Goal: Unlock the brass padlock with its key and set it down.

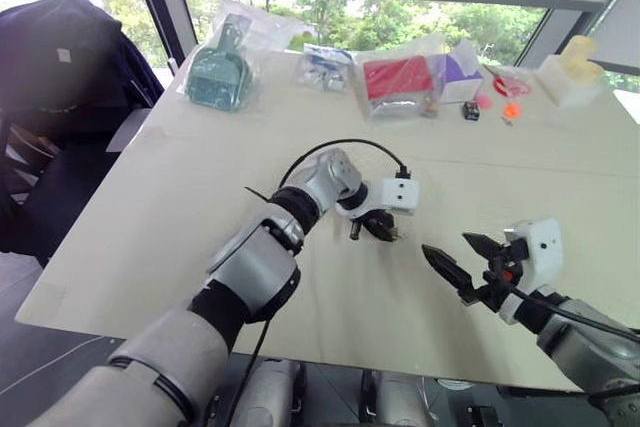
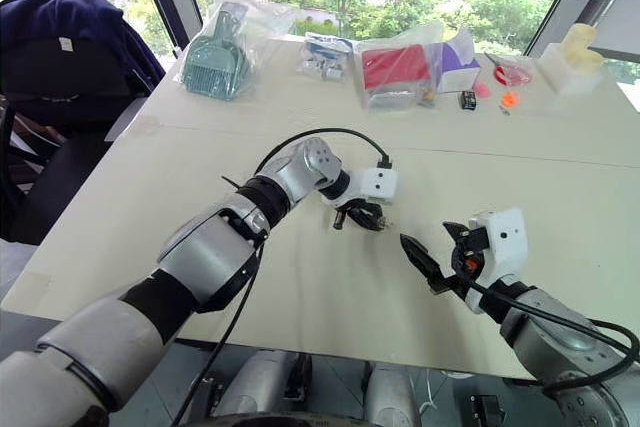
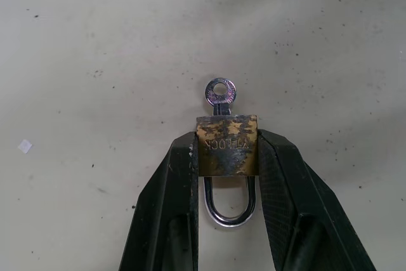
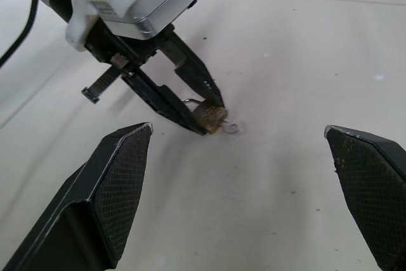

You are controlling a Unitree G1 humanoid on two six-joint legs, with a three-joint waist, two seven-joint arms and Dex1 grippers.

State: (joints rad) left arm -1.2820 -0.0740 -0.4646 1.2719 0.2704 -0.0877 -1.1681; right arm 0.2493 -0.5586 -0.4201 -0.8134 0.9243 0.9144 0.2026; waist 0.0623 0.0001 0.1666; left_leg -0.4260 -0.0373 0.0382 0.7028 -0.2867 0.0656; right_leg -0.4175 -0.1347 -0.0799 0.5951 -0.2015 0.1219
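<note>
The left end effector (image 3: 227, 157) is clamped on the brass padlock (image 3: 226, 146), one black finger on each narrow side of the body. In the left wrist view the silvery shackle (image 3: 228, 204) lies back between the fingers, and the key (image 3: 220, 93) projects from the opposite face with its ring-shaped bow clear of both fingers. The padlock sits low over the pale counter (image 1: 150, 207), near its centre; contact with the surface cannot be confirmed.

The right end effector (image 1: 460, 262) stands with its fingers wide apart and holds nothing. In the left eye view it lies at about 4 o'clock from the padlock, a short way off, and its fingers point toward the key.

Handling judgement:
- The padlock is rigid metal, very small and probably light.
- Its smooth sides are likely slippery. Twisting the key may rotate the body within the grip, so firm clamping is advisable.
- The key bow is thin and flat. Take hold of it across its flat faces.
- Neither part appears fragile.
</note>
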